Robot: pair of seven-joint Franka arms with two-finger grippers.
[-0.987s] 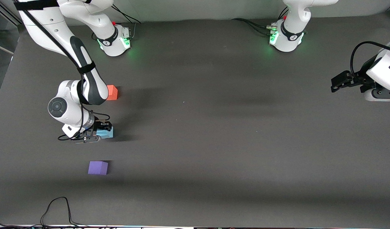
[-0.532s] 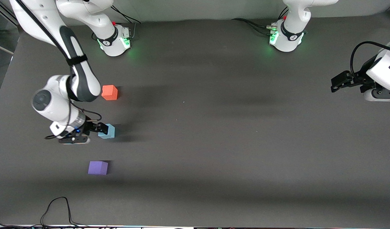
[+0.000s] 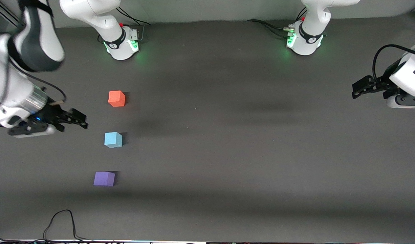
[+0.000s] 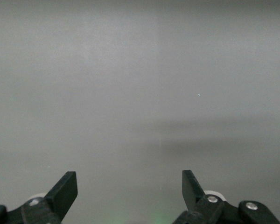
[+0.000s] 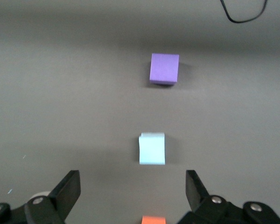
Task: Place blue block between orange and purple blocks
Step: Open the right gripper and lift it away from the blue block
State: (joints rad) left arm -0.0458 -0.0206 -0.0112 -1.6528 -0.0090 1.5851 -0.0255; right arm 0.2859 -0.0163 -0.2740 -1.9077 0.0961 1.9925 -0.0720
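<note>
Blue block: we are watching the small sky-blue matte cube sitting free on the dark grey table, lined up between the other two cubes and touching neither.
Orange block: we are seeing the orange-red matte cube lying farther from the front camera than the blue block, well apart from it.
Purple block: we are spotting the violet-purple matte cube resting nearer to the front camera than the blue block, also apart.
Right gripper: we are finding the right gripper hanging in the air over bare table toward the right arm's end, fingers spread wide and holding nothing; its wrist view is looking down on all three cubes.
Left gripper: we are noting the left gripper waiting over the left arm's end of the table, fingers standing apart, nothing between them.
Cable: we are catching a black cable looping at the table edge nearest the front camera.
</note>
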